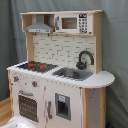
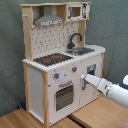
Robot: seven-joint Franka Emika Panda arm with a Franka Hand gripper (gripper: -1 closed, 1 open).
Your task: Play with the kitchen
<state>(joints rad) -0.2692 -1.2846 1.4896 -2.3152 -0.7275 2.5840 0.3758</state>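
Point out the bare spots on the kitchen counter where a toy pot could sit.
On the kitchen, the rounded counter end beyond the sink is bare. The hob is flat and unoccupied. Around the faucet it is tight. The gripper crowds the lower door front.

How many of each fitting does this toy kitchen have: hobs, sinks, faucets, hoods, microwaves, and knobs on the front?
Hob: 1
Sink: 1
Faucet: 1
Hood: 1
Microwave: 1
Front knobs: 2
Total: 7
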